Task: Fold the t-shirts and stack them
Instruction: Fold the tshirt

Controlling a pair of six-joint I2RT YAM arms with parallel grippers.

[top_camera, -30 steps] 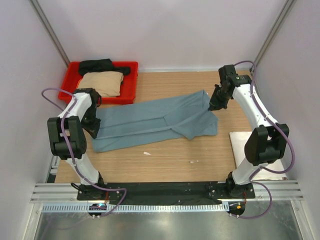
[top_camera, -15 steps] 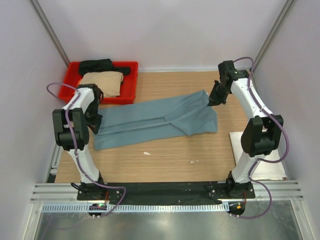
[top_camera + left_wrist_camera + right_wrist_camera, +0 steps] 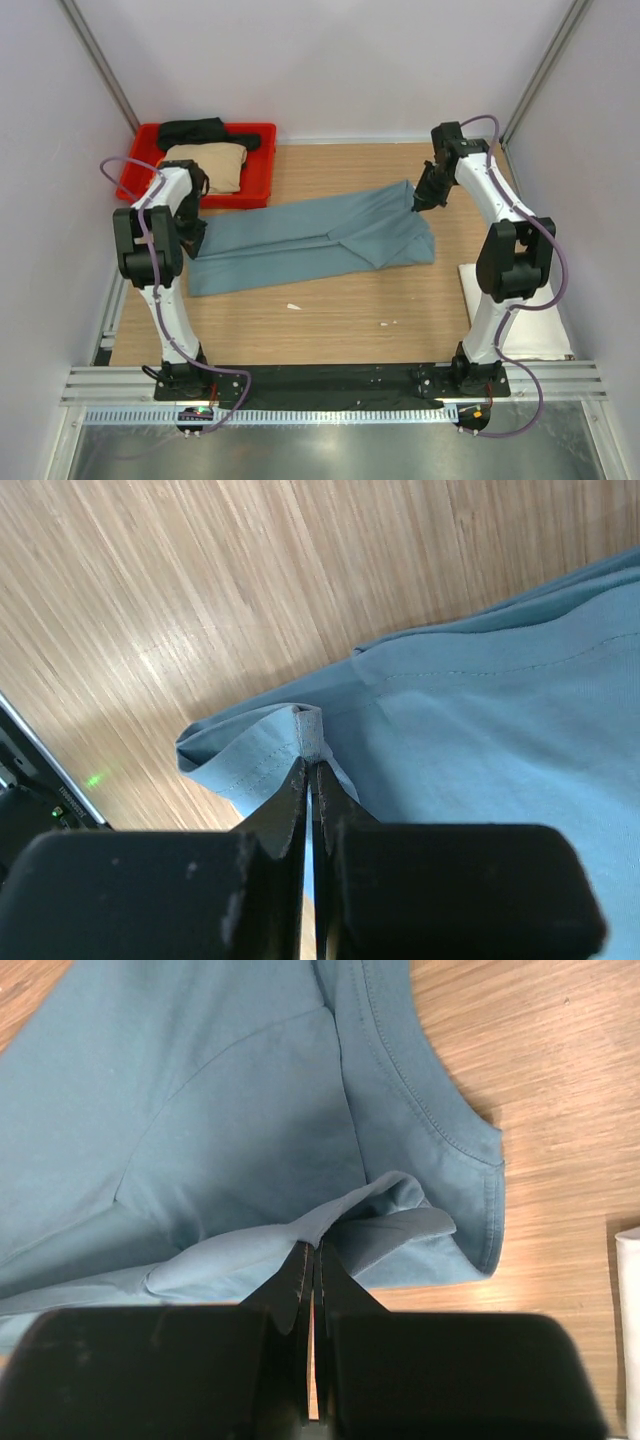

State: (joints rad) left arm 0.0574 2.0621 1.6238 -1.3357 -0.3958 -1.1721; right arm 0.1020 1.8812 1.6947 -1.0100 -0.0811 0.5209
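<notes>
A red tray (image 3: 259,189) sits at the far left corner of the wooden table (image 3: 340,325). Two shirts lie in it: a folded tan shirt (image 3: 205,166) in the near part, and a bunched black shirt (image 3: 195,131) just behind it against the far wall of the tray, touching it.

The blue shirt (image 3: 320,238) lies on the table just right of and nearer than the tray. It is stretched out long from left to right across the middle, with one half folded over the other lengthwise.

The left gripper (image 3: 310,768) has its fingers pressed together on a small pleat of cloth at the left end of the blue shirt, beside the hem. The right gripper (image 3: 312,1256) is pinched on a raised fold of the same shirt at its far right end, close to the ribbed collar.

A white shirt (image 3: 478,287) lies flat at the right edge of the table, partly hidden behind the right arm and well apart from the tray.
</notes>
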